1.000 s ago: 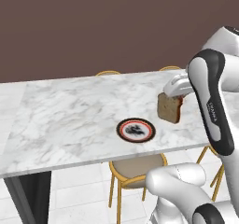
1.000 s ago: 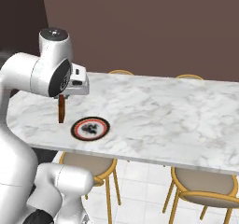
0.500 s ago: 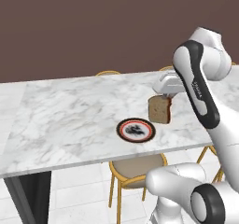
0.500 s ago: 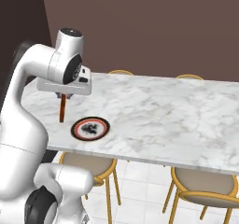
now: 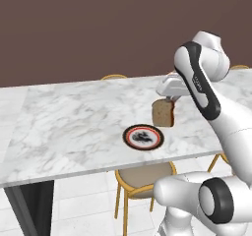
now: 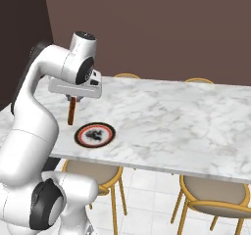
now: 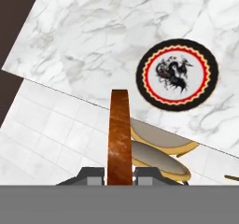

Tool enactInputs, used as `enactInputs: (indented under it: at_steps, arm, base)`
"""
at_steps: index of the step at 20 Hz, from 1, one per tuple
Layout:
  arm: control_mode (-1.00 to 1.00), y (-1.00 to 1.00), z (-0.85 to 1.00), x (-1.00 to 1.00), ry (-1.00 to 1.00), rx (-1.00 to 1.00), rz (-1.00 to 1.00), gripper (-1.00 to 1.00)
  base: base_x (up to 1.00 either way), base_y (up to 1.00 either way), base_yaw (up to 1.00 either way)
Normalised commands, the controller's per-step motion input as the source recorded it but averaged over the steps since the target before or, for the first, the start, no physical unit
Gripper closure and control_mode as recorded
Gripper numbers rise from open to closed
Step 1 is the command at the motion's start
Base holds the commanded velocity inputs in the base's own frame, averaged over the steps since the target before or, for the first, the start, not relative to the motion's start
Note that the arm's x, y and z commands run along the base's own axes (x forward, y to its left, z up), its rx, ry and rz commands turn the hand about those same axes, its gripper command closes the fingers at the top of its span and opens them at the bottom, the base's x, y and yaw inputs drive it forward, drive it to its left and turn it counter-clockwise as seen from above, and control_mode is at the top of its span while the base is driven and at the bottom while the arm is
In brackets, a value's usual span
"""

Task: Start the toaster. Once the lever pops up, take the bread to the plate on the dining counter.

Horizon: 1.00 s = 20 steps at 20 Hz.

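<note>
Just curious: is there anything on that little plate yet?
No bread yet: the plate on the dining counter shows just its dark pattern. The bread hangs upright in the gripper, above and beside it.

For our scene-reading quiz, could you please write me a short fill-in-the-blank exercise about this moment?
1. The gripper is shut on the ____.
2. The bread hangs on edge above the ____ counter.
3. The plate on the dining counter holds ____ bread.
4. Yellow-framed ____ stand under the counter's near edge.

Missing words: bread; dining; no; stools

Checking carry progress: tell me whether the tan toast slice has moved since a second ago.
Yes. The tan toast slice has shifted leftward toward the round red-ringed plate in the left base view.
</note>
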Motion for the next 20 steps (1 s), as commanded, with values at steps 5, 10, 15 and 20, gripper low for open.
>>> enactInputs:
  at_steps: [5, 10, 15, 20]
  arm:
    - [-1.0, 0.0, -0.44, 0.17, 0.0, 0.0, 0.0, 1.0]
    - [-1.0, 0.01, -0.42, 0.19, 0.0, 0.0, 0.0, 1.0]
    - [-1.0, 0.07, -0.43, 0.11, 0.0, 0.0, 0.0, 1.0]
    - [-1.0, 0.15, -0.28, 0.13, 0.0, 0.0, 0.0, 1.0]
  base:
    - [0.0, 0.0, 0.0]
    - [0.0, 0.0, 0.0]
    - [0.0, 0.0, 0.0]
    - [0.0, 0.0, 0.0]
